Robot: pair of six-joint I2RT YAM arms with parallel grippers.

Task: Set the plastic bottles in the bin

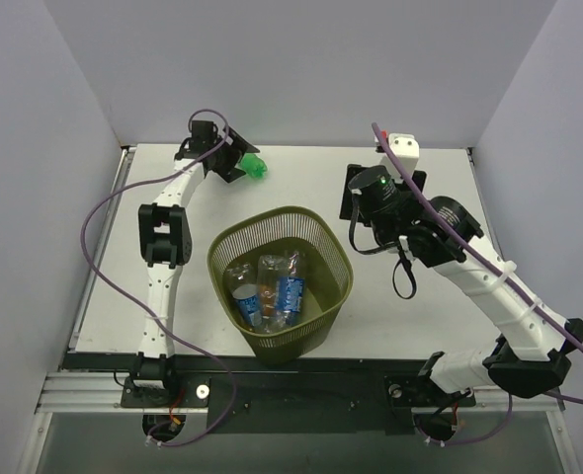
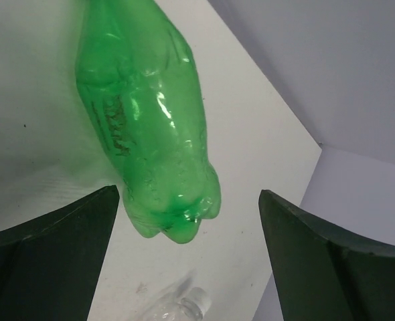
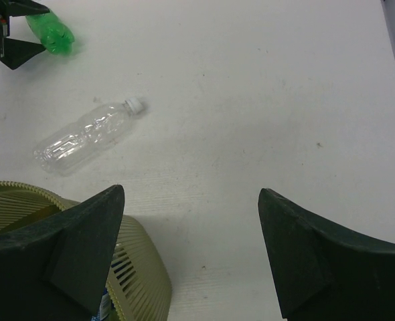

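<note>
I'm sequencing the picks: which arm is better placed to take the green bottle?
Left. The left gripper is open and straddles the green bottle. The right gripper, also open, hangs beside the bin, farther from that bottle.

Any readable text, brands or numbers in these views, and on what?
Nothing can be quoted.
Blue labels on the blue-labelled bottles in the bin: too small to read.
Dark marking on the green bottle: blurred, illegible.
Clear bottle: no label visible.

The green bottle [image 1: 253, 166] lies upper-left of centre. A clear bottle [image 3: 87, 136] lies sideways. Labelled bottles [image 1: 277, 288] sit inside the olive mesh bin [image 1: 218, 249].
</note>
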